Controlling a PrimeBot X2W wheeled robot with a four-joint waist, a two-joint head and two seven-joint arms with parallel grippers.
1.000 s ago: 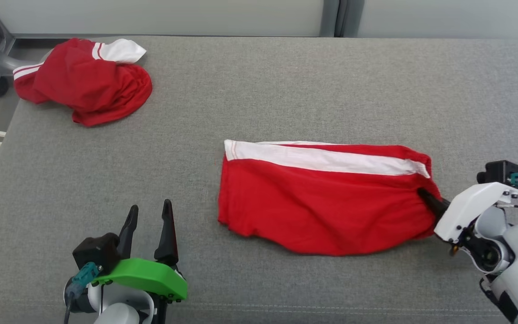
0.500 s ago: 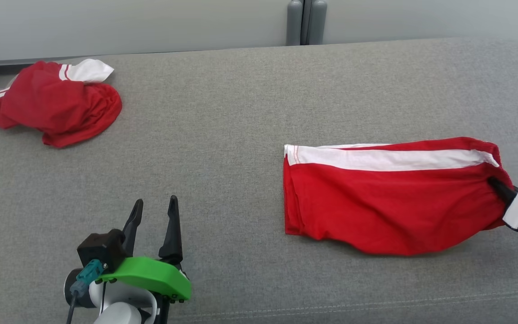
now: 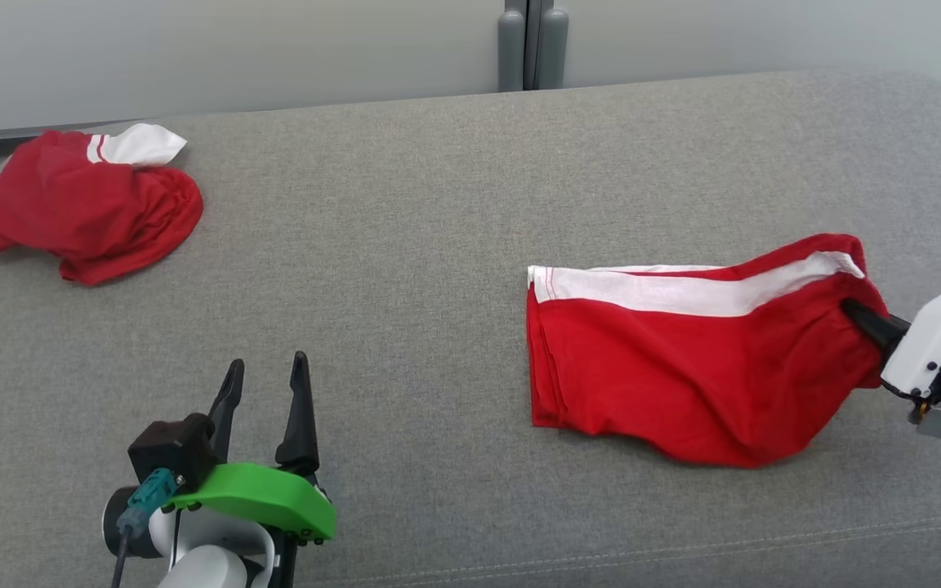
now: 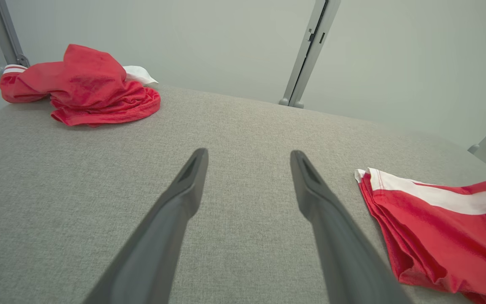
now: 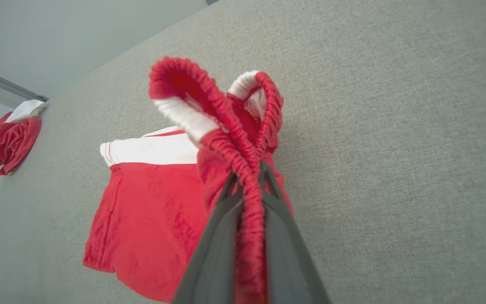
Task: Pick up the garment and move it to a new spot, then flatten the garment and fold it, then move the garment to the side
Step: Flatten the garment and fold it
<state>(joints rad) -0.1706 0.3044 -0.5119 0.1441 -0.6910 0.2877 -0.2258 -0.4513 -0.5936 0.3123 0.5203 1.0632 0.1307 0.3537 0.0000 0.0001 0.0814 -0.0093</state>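
One red garment, waistband pinched in right hand (left hand splayed)

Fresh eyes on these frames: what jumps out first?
First, the red shorts with a white side stripe, lying right of centre on the grey padded surface. The right claw is shut on their elastic waistband, and that end is raised off the surface. Next come a crumpled red garment at the far left corner and the left claw, open and empty at the lower left.
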